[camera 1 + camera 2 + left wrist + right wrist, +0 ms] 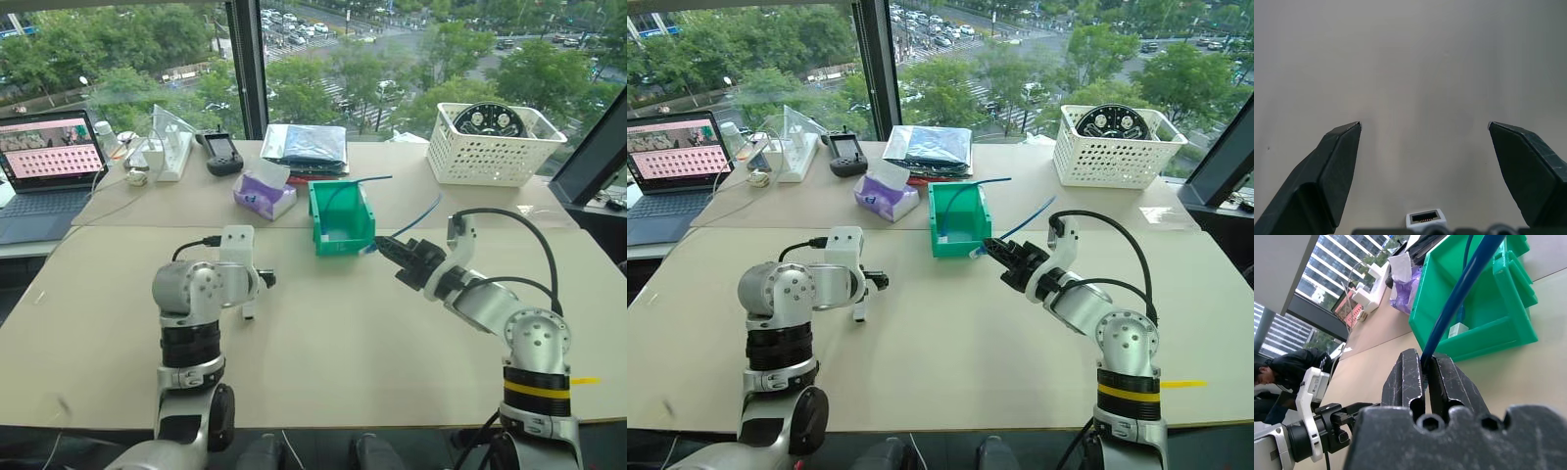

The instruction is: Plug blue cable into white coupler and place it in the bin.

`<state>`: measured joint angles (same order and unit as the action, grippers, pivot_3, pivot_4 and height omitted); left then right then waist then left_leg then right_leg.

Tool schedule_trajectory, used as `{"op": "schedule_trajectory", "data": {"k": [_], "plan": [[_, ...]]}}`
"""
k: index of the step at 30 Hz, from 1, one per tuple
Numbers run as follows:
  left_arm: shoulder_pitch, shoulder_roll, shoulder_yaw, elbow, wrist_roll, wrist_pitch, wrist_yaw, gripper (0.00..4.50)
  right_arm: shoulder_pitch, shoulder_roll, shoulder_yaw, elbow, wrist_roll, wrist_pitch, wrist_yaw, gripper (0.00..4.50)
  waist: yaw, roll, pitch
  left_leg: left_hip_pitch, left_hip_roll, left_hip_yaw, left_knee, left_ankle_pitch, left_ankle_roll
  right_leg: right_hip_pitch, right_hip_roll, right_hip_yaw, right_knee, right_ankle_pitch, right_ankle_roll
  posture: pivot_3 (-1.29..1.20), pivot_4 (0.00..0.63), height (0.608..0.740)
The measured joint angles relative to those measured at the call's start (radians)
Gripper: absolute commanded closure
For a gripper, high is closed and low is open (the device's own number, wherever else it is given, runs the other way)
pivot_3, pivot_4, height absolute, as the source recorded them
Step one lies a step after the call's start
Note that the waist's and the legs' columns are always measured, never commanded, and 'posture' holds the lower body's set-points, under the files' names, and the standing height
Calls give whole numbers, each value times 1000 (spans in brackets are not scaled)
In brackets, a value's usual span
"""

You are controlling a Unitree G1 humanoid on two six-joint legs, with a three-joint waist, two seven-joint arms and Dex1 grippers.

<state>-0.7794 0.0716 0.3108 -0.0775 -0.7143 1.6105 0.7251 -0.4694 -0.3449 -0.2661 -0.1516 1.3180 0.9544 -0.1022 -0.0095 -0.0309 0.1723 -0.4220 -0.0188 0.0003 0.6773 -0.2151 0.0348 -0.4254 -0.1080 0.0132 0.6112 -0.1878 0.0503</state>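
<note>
The table (323, 333) is lying wide and bare in front of both arms, with plenty of open surface between the grippers and its near edge. The clutter is sitting along the far side by the window: a laptop (49, 166) at the far left, a black handheld device (223, 154), a purple tissue pack (265, 191), a shiny bag (306, 145) and a white basket (495, 142) at the far right. The bin (341, 217) is standing near the middle of the table, bright green, with its lowered lip facing the robot.

The blue cable (1462, 298) is showing as a thin strand running from the right gripper up and to the right, away from the bin; another blue cable is lying in the bin, its end sticking out to the right. In the right wrist view a small pale plug (1458, 329) is lying inside the bin against its front wall.

The white coupler (1424, 218) is lying on the table just under the left gripper (1425, 127), a tiny white block with its dark opening and contacts facing the camera. That gripper's fingers (1334, 161) are spreading wide, touching nothing.

The right gripper (1426, 377) is hovering just beside the bin's front right corner, its fingers pressing together and pinching the blue cable between them.
</note>
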Motion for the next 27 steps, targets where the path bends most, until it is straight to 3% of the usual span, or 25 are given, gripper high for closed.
{"op": "schedule_trajectory", "data": {"k": [7, 9, 11, 16, 27], "plan": [[-98, -11, 117, 238, -656, -6, 677, 18, 1, 2, -2, -2, -3, 0, 0, 4500, 10, 0, 0, 0, -1, 0, 0, 0, 0, 0, -1, 0, 1, 1, 1, 0, 150, 740], [-80, 149, -67, 267, -977, -138, 800, 18, 1, 8, -1, -7, -6, 0, 0, 4500, 4, 0, 0, 0, -1, 0, 0, -1, -2, -2, -1, 2, 3, 1, 0, 0, 150, 740], [-68, 264, -189, 260, -1155, -248, 820, 18, 6, 6, -9, -7, -10, 0, 0, 4500, 1, 0, 0, 1, -2, 0, -1, -1, -3, -3, -1, 2, 5, 1, -1, 0, 150, 740], [-52, 319, -317, 213, -1244, -365, 831, 18, 6, 16, -14, -8, -17, 0, -1, 4500, 12, 0, 0, 1, -4, 0, 0, 0, -3, -2, -2, 2, 2, 2, -1, 0, 150, 740], [91, 299, -325, 75, -1249, -477, 835, 18, 5, 29, -14, -8, -38, 0, 1, 4500, 17, 0, 0, 1, -4, 0, -1, 0, -3, -1, -1, 1, 1, 2, -1, 0, 150, 740]]}}
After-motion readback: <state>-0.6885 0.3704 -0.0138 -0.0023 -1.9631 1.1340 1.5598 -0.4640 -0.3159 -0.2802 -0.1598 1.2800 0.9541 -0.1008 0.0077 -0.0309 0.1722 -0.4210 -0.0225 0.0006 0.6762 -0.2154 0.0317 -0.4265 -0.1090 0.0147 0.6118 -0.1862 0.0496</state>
